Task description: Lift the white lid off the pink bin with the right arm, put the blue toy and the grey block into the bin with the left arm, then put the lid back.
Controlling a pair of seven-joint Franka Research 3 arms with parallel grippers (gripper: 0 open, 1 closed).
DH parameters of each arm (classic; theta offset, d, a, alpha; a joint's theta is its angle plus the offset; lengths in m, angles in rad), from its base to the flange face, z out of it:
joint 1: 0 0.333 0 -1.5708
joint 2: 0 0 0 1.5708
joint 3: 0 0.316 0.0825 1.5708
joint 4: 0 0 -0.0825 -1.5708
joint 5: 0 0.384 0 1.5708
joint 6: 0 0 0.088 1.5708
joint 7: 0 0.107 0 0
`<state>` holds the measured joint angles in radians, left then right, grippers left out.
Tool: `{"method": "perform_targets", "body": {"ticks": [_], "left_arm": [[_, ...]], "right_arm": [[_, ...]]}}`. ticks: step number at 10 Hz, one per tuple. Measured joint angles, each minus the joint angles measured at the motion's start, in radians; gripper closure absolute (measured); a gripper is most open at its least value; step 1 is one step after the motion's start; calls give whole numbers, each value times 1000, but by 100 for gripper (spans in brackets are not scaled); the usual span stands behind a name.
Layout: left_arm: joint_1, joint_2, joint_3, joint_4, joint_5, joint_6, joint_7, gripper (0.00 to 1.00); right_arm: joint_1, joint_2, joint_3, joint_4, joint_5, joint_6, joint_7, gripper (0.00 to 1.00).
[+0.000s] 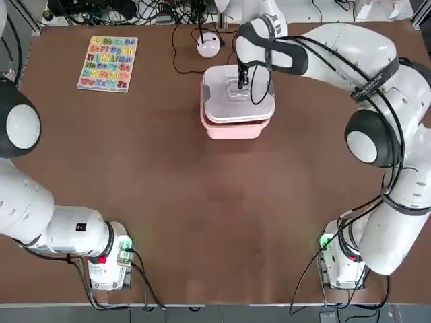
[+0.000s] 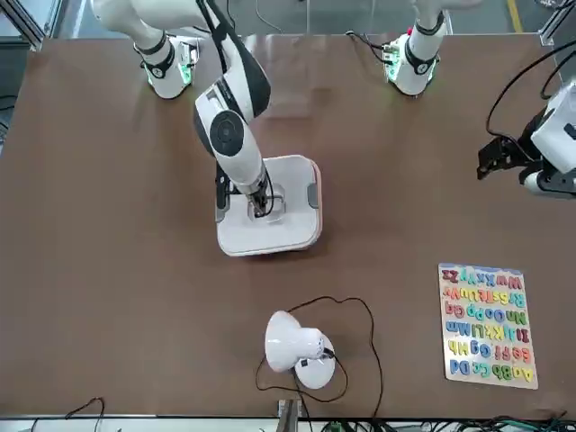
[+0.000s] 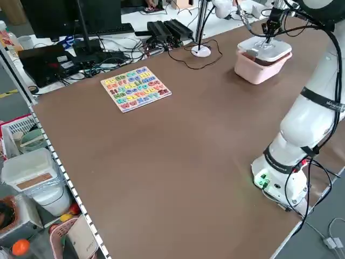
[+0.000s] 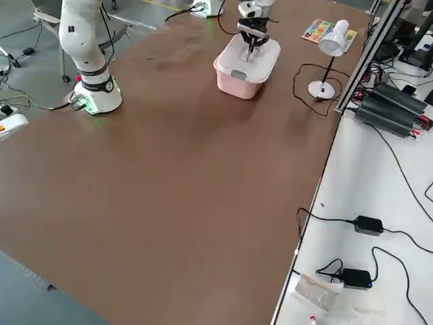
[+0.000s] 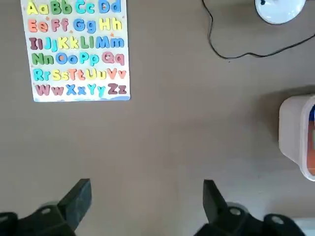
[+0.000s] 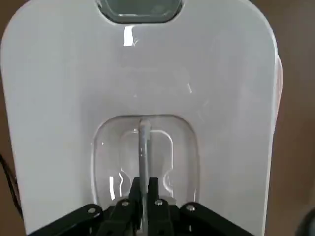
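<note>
— Where's the right pincer (image 1: 242, 83) at?

— Out over the far middle of the bench (image 1: 202, 202), straight down on the white lid (image 1: 237, 94). Its fingers (image 6: 139, 189) are clenched on the thin upright handle in the lid's recessed centre, so it is grasping the lid.

— And is the lid on the tub?

— It sits over the pink bin (image 1: 234, 128) but not squarely. From overhead the lid lies a little farther back than the bin, with a strip of pink showing along the near edge. From the left side there's a dark gap under the lid's rim, so it looks slightly lifted; I can't tell whether it touches the bin anywhere.

— The other arm?

— The left pincer (image 2: 497, 157) hangs over the left part of the bench, well apart from the bin, released: the fingers (image 5: 76, 201) stand wide with nothing between them.

— The blue toy, the grey block?

— Not lying on the bench anywhere I can see. At the edge of the left wrist view there's a sliver of blue at the bin, too little to say what it is.

— Anything else out there?

— An alphabet puzzle board (image 1: 108, 63) at the far left, and a small white lamp (image 2: 297, 349) with a black cable (image 2: 355, 310) just beyond the bin.
</note>
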<state>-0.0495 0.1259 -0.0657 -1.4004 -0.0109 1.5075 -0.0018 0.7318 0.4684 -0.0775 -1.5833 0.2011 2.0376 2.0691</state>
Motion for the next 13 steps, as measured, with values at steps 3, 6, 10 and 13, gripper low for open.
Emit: {"method": "perform_targets", "body": {"ticks": [3,6,10,13], "left_arm": [[-4,1,-15,-1,0,0,0,0],[-5,1,-66,-3,-1,-3,-28,0],[-4,1,-85,-3,-1,-15,-52,0],[-2,1,-85,-3,-1,-15,-52,0]], "right_arm": [[12,8,0,0,3,10,6,93],[15,9,0,0,4,10,32,93],[16,18,0,-2,4,9,56,93],[22,19,0,-1,4,9,66,93]]}}
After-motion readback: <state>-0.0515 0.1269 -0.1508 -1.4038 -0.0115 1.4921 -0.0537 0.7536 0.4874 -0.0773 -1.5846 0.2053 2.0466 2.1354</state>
